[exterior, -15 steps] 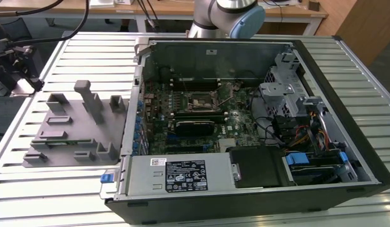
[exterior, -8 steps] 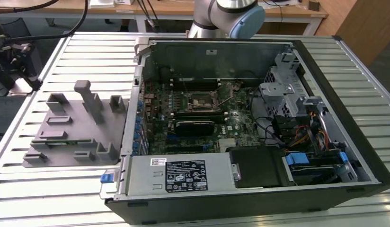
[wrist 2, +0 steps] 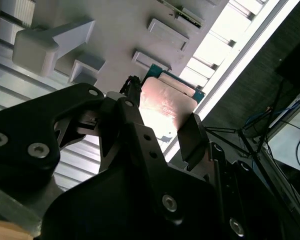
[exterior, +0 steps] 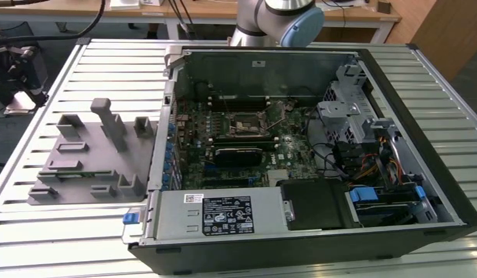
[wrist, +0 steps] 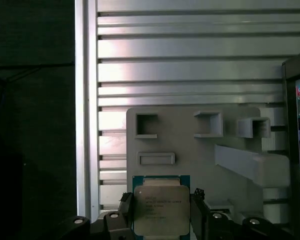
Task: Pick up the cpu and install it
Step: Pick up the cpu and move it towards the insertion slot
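My claw (wrist: 161, 202) is clamped on the cpu (wrist: 161, 212). The exterior view adds the socket (exterior: 249, 123), well apart from my claw. Cpu: silver top, green rim.

Exterior view evenly lit. Second wrist view: glare on cpu (wrist 2: 164, 107), slatted table (wrist 2: 225, 37) washed out.
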Available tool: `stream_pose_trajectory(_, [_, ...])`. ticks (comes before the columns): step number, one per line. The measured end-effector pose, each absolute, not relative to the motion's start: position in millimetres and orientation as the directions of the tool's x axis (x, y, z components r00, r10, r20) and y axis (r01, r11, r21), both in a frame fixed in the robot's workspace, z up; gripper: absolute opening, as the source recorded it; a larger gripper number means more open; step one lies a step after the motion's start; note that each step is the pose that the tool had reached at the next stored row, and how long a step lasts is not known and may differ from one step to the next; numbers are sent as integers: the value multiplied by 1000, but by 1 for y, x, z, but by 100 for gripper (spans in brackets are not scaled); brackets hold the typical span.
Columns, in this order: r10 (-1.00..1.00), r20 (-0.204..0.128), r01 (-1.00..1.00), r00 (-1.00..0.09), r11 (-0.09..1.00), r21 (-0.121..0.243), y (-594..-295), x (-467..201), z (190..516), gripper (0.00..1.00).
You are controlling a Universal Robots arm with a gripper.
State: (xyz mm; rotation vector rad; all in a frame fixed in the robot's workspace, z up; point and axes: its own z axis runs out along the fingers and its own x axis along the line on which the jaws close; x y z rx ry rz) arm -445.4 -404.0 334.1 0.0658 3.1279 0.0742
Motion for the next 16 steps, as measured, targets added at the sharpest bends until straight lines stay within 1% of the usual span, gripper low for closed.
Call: stream_pose_trajectory(16, [42,-11,42,-999,998,48,-403,-445,370,54])
